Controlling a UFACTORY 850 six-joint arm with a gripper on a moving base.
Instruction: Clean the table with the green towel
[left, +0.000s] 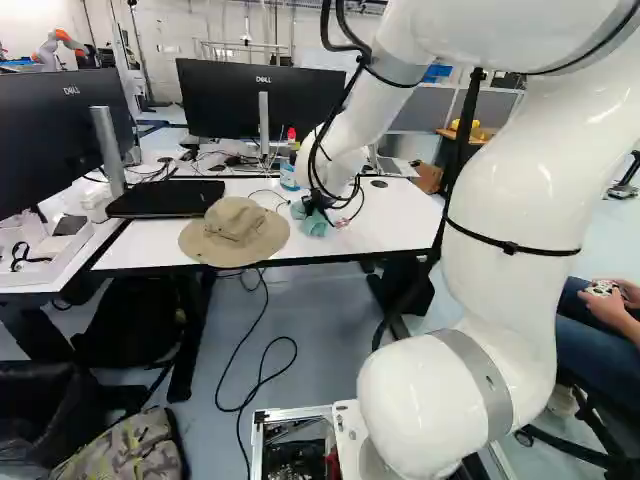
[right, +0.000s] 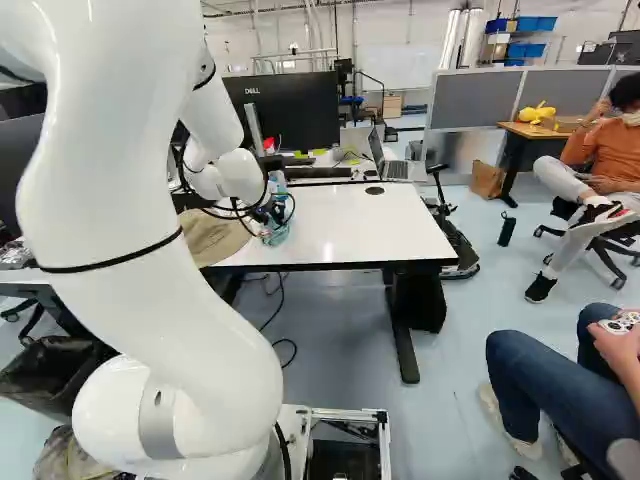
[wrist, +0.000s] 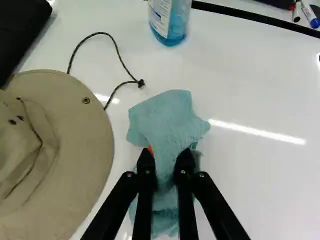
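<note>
A hat (wrist: 75, 130) crowds the left of the gripper (left: 316, 207), its cord (wrist: 119, 55) and a bottle (wrist: 170, 22) standing ahead, while open table (wrist: 265, 185) stretches away to the right.

The arm is glossy white with black cables.

Relative to the hat (wrist: 57, 150), seen as matt, woven cloth, soft, rough-textured cloth is seen in the green towel (wrist: 167, 120) beside it, and smooth, glossy white is shown by the table (wrist: 250, 90) beneath it.
</note>
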